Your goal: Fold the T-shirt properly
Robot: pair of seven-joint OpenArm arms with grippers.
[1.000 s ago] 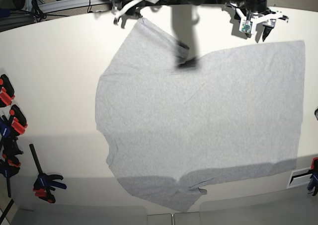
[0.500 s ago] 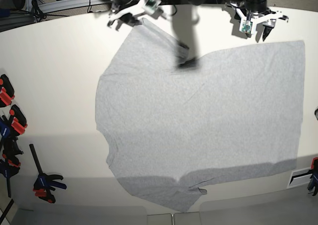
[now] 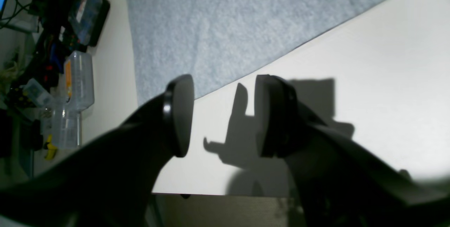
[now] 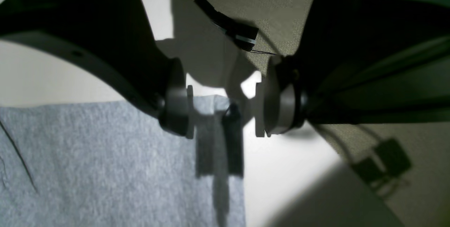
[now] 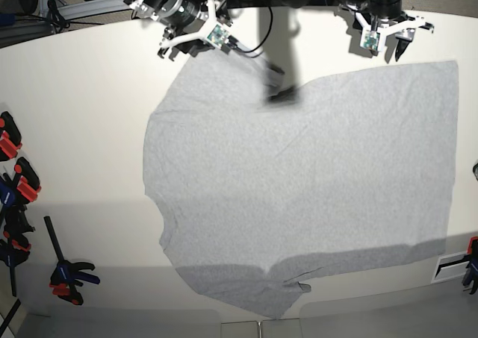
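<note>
The T-shirt lies spread flat on the white table, plain grey side up, with no print showing. At the back left, my right gripper hovers over the shirt's far-left sleeve corner. In the right wrist view that gripper is open, and the cloth corner lies below the gap between its pads. My left gripper is at the back right, just beyond the shirt's far edge. It is open over bare table, with the shirt's edge a little ahead and nothing between its fingers.
Several red and black clamps line the table's left edge, with another near the front left. Plastic containers and clutter sit beyond the table's side. A dark arm shadow falls on the shirt.
My right gripper has come forward and down over the sleeve corner, and its jaws have spread wider. The left gripper and the shirt have not moved.
</note>
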